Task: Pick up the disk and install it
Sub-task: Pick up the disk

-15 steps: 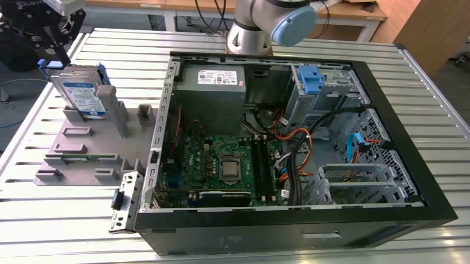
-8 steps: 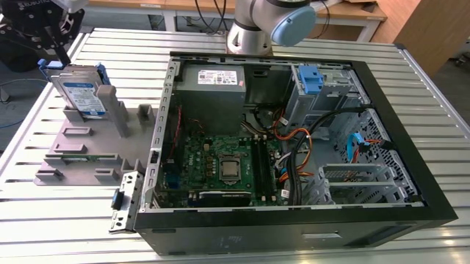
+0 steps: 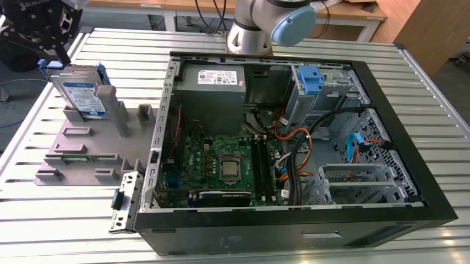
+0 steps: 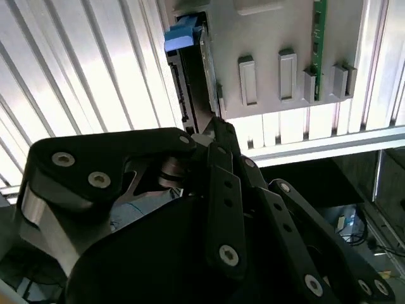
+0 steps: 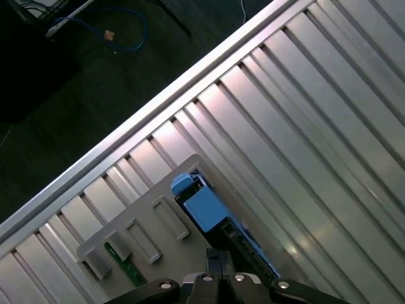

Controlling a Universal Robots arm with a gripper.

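At the exterior view's left, the gripper meets the top edge of the disk, which stands upright in the grey stand; the jaws do not clamp it. Rightward, the open computer case lies on the tabletop.

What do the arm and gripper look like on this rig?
Arm: silver-grey round tube sections, with a light-blue joint cap. Gripper: matte black, jointed flat link bars and a rounded housing, dotted with silver screw heads.
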